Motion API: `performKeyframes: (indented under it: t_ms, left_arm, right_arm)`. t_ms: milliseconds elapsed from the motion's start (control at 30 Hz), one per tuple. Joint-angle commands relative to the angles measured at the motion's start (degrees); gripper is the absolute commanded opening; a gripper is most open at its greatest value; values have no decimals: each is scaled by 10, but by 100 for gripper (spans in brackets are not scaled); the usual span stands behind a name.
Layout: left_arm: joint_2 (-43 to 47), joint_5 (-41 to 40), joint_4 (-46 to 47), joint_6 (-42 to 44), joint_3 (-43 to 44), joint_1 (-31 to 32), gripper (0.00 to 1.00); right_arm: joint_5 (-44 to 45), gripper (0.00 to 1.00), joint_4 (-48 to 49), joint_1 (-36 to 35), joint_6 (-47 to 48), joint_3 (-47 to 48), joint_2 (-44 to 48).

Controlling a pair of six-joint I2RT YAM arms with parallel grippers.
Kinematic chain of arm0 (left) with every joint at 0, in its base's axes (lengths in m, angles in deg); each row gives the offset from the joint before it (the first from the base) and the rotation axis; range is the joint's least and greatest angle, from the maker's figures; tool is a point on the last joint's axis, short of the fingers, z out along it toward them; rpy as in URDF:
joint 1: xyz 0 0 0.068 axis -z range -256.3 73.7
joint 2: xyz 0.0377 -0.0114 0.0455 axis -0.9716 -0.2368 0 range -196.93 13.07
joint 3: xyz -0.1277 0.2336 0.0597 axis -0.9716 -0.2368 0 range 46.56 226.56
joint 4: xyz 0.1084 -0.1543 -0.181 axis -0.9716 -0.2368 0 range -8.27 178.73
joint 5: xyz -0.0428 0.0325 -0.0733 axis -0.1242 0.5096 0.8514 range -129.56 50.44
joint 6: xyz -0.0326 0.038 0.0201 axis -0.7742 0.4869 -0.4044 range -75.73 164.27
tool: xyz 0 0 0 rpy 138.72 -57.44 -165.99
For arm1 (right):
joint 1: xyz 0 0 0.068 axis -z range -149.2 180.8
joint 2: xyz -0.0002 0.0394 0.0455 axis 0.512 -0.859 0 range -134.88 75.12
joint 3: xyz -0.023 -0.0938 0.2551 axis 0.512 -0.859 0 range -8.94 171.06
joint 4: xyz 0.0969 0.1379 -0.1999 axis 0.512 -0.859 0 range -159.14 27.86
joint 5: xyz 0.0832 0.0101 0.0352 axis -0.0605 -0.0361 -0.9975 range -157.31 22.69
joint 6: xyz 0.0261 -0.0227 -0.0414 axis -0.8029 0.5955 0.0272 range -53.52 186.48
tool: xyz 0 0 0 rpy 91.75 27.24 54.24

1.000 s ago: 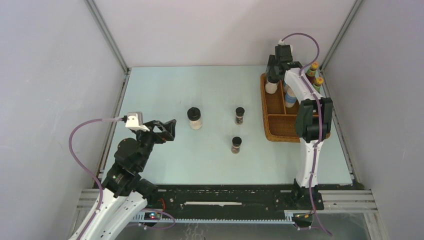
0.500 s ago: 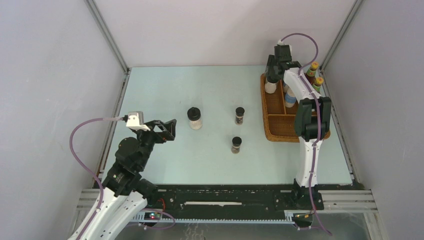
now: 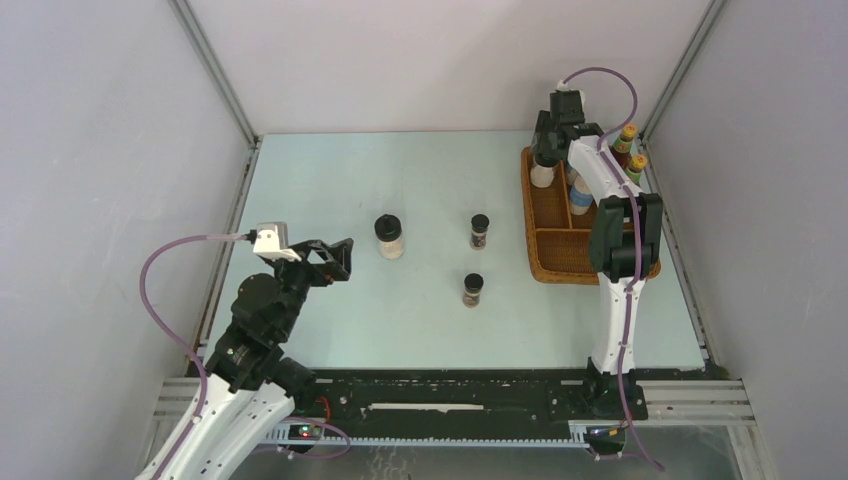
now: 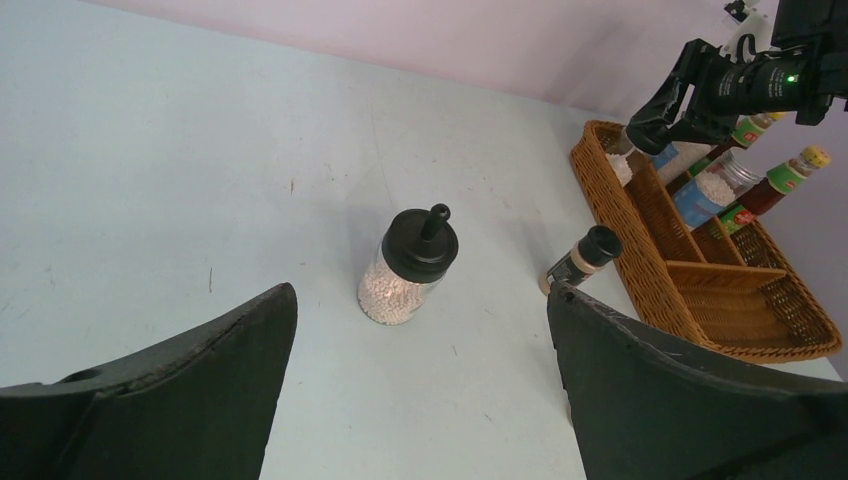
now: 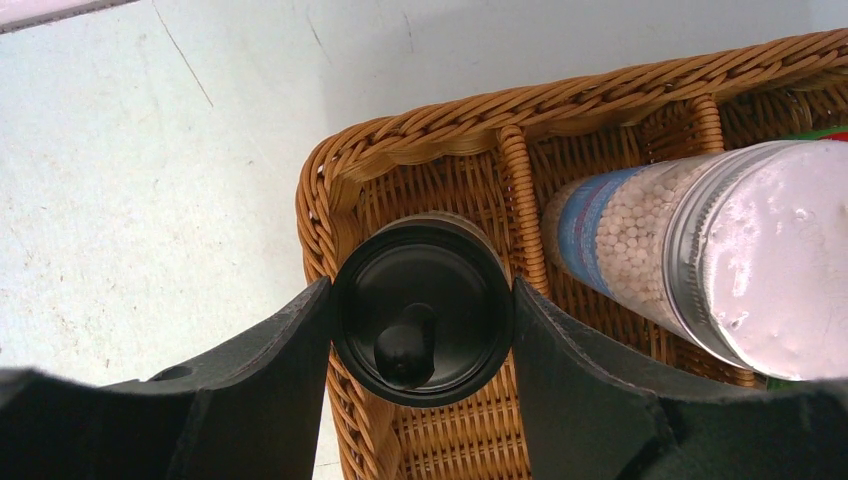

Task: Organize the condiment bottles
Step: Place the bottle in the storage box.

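My right gripper [image 3: 545, 150] is over the far left compartment of the wicker tray [image 3: 560, 265]. Its jaws are closed on the lid of a black-lidded white jar [image 5: 422, 310], which stands in that compartment. A silver-lidded blue-label jar [image 5: 700, 250] stands in the compartment to its right. Two red sauce bottles [image 3: 627, 138] [image 3: 636, 165] stand at the tray's far right. On the table stand another black-lidded white jar [image 3: 389, 237] and two tiny dark jars [image 3: 479, 231] [image 3: 472, 290]. My left gripper [image 3: 340, 258] is open and empty, just left of that jar [image 4: 408, 268].
The tray's near compartments [image 4: 730, 320] hold nothing. Metal frame posts and grey walls close in the table on the left, right and far sides. My right arm [image 3: 620, 240] stretches over the tray's right half and hides part of it.
My right gripper has shifted very slightly at the tray's far left compartment with the jar between its jaws. My left arm has barely moved.
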Motion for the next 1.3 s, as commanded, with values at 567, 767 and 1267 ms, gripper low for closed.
performKeyframes:
  t_ms: [567,767,1267]
  left_arm:
    - [2,-8,19,3,-15,3,100]
    - [3,-8,19,2,-15,2,100]
    - [9,-10,15,3,-14,3,100]
  right_arm:
    - [-9,68,12,2,-6,40,-9]
    - [-7,77,11,2,2,41,-2]
    - [-4,83,14,-4,13,40,18]
